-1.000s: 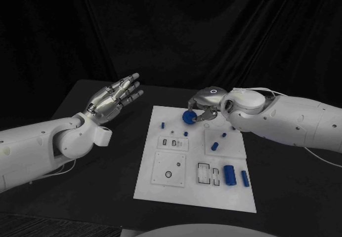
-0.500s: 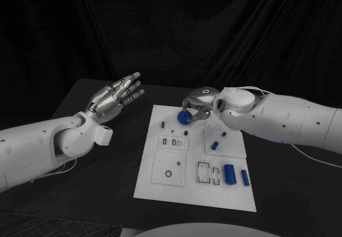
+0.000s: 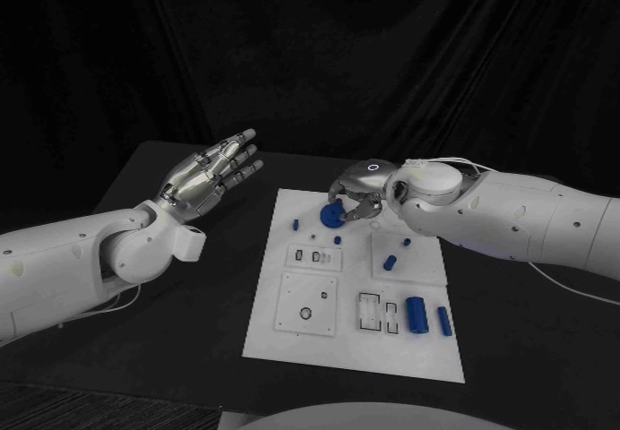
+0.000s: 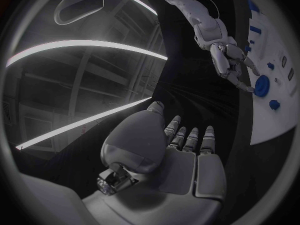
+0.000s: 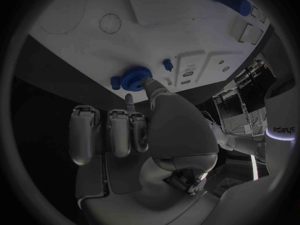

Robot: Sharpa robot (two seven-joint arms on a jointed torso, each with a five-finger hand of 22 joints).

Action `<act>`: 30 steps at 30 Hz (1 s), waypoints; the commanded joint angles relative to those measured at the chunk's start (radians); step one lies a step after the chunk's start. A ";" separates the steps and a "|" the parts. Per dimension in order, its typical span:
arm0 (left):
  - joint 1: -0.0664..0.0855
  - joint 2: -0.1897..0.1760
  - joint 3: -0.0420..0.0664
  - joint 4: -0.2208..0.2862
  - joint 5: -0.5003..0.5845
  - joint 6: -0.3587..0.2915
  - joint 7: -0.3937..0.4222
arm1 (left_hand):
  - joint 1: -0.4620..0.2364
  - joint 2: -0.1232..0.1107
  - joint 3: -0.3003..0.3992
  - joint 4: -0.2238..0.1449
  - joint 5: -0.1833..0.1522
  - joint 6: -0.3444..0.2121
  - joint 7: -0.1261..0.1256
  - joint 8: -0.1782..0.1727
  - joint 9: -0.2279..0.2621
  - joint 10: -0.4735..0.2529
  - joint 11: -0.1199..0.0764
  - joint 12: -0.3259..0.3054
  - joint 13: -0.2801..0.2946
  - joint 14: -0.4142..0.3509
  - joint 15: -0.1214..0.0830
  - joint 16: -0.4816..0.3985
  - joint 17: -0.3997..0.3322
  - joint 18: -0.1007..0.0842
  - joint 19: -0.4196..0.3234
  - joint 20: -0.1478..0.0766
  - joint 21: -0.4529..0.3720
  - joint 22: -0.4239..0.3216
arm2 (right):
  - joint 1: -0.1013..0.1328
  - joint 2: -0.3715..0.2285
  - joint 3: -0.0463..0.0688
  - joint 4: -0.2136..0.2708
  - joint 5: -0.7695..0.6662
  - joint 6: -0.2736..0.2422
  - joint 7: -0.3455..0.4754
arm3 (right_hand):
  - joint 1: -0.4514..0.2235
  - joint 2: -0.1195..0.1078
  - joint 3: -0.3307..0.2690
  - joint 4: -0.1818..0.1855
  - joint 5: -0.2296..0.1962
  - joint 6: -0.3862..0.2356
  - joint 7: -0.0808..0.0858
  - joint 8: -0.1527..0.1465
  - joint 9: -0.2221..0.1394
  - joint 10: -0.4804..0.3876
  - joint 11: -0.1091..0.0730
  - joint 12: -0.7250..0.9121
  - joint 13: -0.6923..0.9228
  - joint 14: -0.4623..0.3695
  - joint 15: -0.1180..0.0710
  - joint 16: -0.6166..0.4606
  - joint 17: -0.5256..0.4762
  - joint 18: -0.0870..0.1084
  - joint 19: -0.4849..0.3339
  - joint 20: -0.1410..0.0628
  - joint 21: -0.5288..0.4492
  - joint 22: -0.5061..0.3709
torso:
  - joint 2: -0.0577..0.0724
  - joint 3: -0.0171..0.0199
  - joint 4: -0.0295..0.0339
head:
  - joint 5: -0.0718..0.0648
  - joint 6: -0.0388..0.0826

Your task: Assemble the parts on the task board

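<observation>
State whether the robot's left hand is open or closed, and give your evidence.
Open. The left hand is raised beside the task board, its fingers straight and apart, with nothing in them.

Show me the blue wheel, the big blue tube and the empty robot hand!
Blue wheel (image 3: 332,216), head view, on its round face.
Big blue tube (image 3: 416,315), head view, middle of its side.
Left robot hand (image 3: 207,177), head view, on the palm.
</observation>
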 commanded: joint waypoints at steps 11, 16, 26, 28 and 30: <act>-0.001 -0.002 0.001 0.003 0.001 0.012 0.013 | 0.010 -0.001 0.005 0.000 0.004 0.004 0.002 0.007 0.001 0.002 0.006 -0.001 0.000 0.001 -0.001 -0.004 -0.002 0.010 -0.001 -0.002 -0.003 -0.001 | -0.003 -0.021 0.001 0.018 -0.001 -0.017 0.019 | 0.002 -0.002 0.001 -0.018 0.020 -0.168 -0.014 -0.106 -0.136 0.104 -0.017 0.002 0.263 0.074 -0.017 -0.018 0.107 -0.010 0.029 -0.015 -0.023 0.190 | 0.000 -0.0004 -0.0022 | 0.003 0.000; -0.001 -0.010 0.001 0.007 0.001 0.010 0.013 | 0.010 -0.001 0.005 0.000 0.004 0.004 0.002 0.007 0.001 0.002 0.006 -0.001 0.000 0.001 -0.001 -0.004 -0.002 0.010 -0.001 -0.002 -0.003 -0.001 | 0.003 -0.061 0.001 0.055 -0.001 -0.074 0.031 | -0.005 0.002 0.001 -0.014 0.009 -0.091 -0.014 -0.091 -0.121 0.104 -0.018 0.002 0.263 0.074 -0.018 -0.020 0.105 -0.010 0.030 -0.017 -0.023 0.192 | 0.000 -0.0010 -0.0023 | 0.007 0.004; -0.001 -0.014 0.001 0.008 0.001 0.006 0.011 | 0.011 -0.002 0.005 -0.001 0.004 0.007 0.002 0.008 0.001 0.003 0.006 -0.001 0.000 0.001 -0.001 -0.004 -0.002 0.010 -0.001 -0.002 -0.003 -0.001 | 0.039 -0.173 0.001 0.149 -0.001 -0.042 0.018 | -0.024 0.023 0.006 -0.001 0.025 -0.057 -0.026 -0.090 -0.144 0.104 -0.027 0.002 0.263 0.076 -0.022 -0.016 0.112 -0.012 0.036 -0.021 -0.017 0.198 | 0.000 -0.0007 -0.0010 | -0.006 0.002; -0.001 -0.012 0.001 0.006 0.001 0.008 0.012 | 0.011 -0.002 0.005 -0.001 0.004 0.007 0.002 0.008 0.001 0.003 0.006 -0.001 0.000 0.001 -0.001 -0.004 -0.002 0.010 -0.001 -0.002 -0.003 -0.001 | 0.041 -0.176 0.001 0.147 -0.001 -0.023 0.015 | -0.025 0.025 0.007 -0.001 0.027 -0.083 -0.027 -0.098 -0.157 0.104 -0.028 0.002 0.263 0.076 -0.023 -0.016 0.112 -0.012 0.036 -0.022 -0.017 0.198 | 0.000 -0.0010 -0.0034 | -0.005 0.003; -0.001 -0.009 0.001 0.004 0.001 0.010 0.014 | 0.011 -0.002 0.005 -0.001 0.004 0.007 0.002 0.008 0.001 0.003 0.006 -0.001 0.000 0.001 -0.001 -0.004 -0.002 0.010 -0.001 -0.001 -0.003 -0.001 | 0.040 -0.175 0.001 0.142 -0.001 -0.005 0.014 | -0.028 0.028 0.008 0.000 0.028 -0.125 -0.031 -0.111 -0.178 0.104 -0.031 0.002 0.263 0.076 -0.025 -0.017 0.111 -0.012 0.037 -0.023 -0.017 0.199 | -0.001 -0.0014 -0.0037 | -0.004 0.003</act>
